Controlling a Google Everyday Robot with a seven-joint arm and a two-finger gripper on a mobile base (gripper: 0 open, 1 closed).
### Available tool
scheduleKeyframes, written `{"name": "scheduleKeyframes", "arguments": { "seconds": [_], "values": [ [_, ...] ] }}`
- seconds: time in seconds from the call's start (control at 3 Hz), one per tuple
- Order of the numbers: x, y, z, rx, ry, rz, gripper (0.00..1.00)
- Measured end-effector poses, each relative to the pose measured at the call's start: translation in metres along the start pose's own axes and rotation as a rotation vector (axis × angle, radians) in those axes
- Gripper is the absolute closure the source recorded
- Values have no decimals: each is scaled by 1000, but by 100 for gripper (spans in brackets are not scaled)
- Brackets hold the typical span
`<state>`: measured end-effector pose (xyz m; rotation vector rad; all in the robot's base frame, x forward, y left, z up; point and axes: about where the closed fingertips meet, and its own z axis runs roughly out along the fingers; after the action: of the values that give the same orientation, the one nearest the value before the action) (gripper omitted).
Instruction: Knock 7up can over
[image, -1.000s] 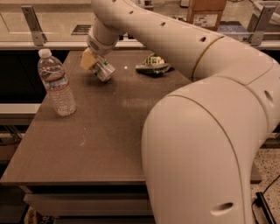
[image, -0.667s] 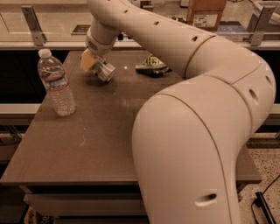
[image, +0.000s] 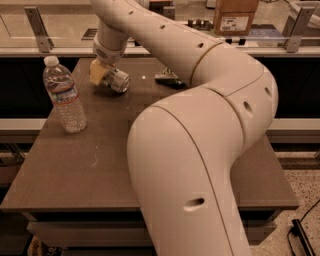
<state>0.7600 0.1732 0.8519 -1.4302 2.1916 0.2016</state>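
Note:
The 7up can (image: 118, 80) is small and silver. It is tipped over at the far left of the table (image: 90, 170), with its round silver end facing me. My gripper (image: 99, 71) hangs from the wrist right beside the can, on its left, and touches or nearly touches it. The arm reaches over the table from the right and hides part of the tabletop.
A clear water bottle (image: 64, 95) with a white cap stands upright near the table's left edge, in front of the can. A green snack bag (image: 170, 78) lies at the back, to the right of the can. A counter rail runs behind the table.
The arm's large near links have swung left and slightly farther from the camera. The gripper and the tipped can stay in about the same spot.

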Motion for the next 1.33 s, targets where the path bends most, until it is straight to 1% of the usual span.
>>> {"name": "scheduleKeyframes", "arguments": {
  "seconds": [0.33, 0.67, 1.0, 1.33],
  "values": [
    [-1, 1, 6, -14, 4, -7, 100],
    [-1, 1, 6, -15, 4, -7, 100],
    [-5, 3, 12, -35, -34, -2, 100],
    [-5, 3, 11, -35, -34, -2, 100]
  ]
}}
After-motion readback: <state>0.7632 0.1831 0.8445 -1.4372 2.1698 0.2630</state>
